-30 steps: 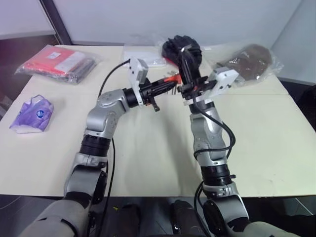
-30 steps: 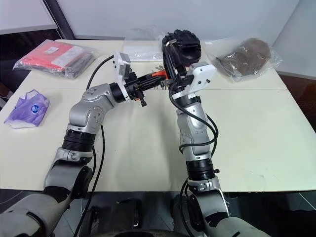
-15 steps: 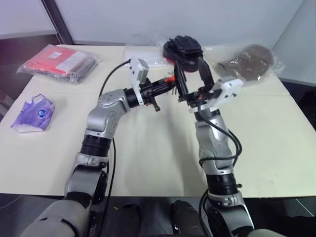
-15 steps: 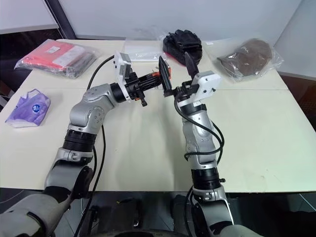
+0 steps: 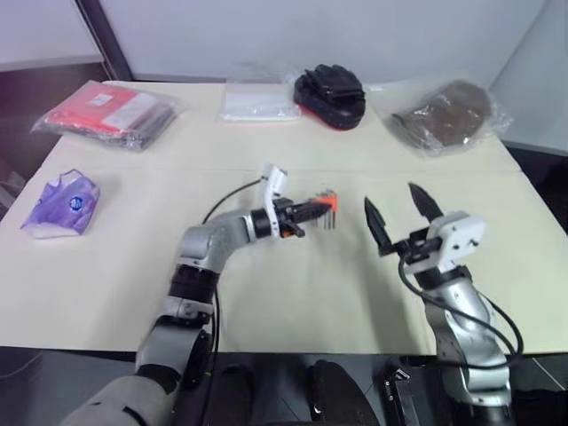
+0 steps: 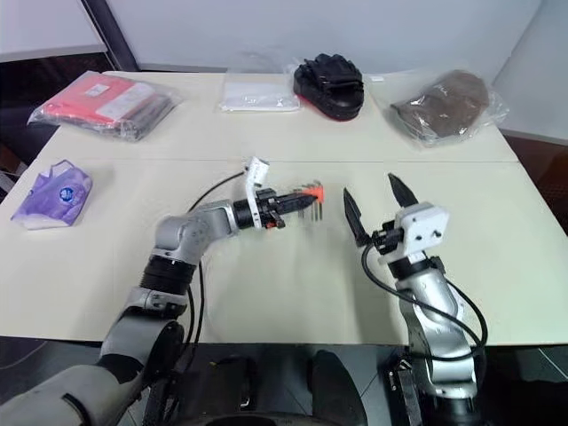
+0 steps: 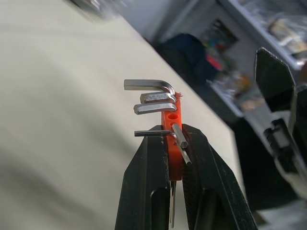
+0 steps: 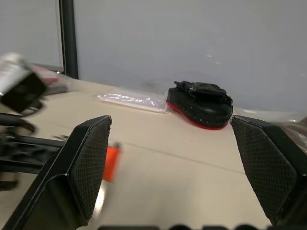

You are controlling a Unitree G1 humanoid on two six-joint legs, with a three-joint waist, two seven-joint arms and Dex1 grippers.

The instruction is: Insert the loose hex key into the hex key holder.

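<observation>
Left pincer (image 7: 175, 158) clamped on the orange hex key holder (image 7: 171, 122), fingers pinching its lower end. Forearm stretched low and level across the middle of the frame in the head views, pointing toward the right side, elbow bent near lower centre. Holder (image 5: 328, 203) carried just past the fingertips above the pale table (image 5: 266, 284), at frame centre. Several grey bent keys sticking out of the block sideways in the wrist view; one thin key lying slanted across the block beside a fingertip, whether seated in a hole or loose cannot be told.

Right pincer (image 5: 401, 216) spread wide, holding nothing, its two black fingers (image 8: 91, 163) forking upward and apart. Forearm rising from the lower right of the frame, wrist tipped a little upward, fingertips aimed toward the far edge of the table. Standing near the holder, to its right, not touching it.

Black glove (image 5: 330, 91) at top centre on the table.
</observation>
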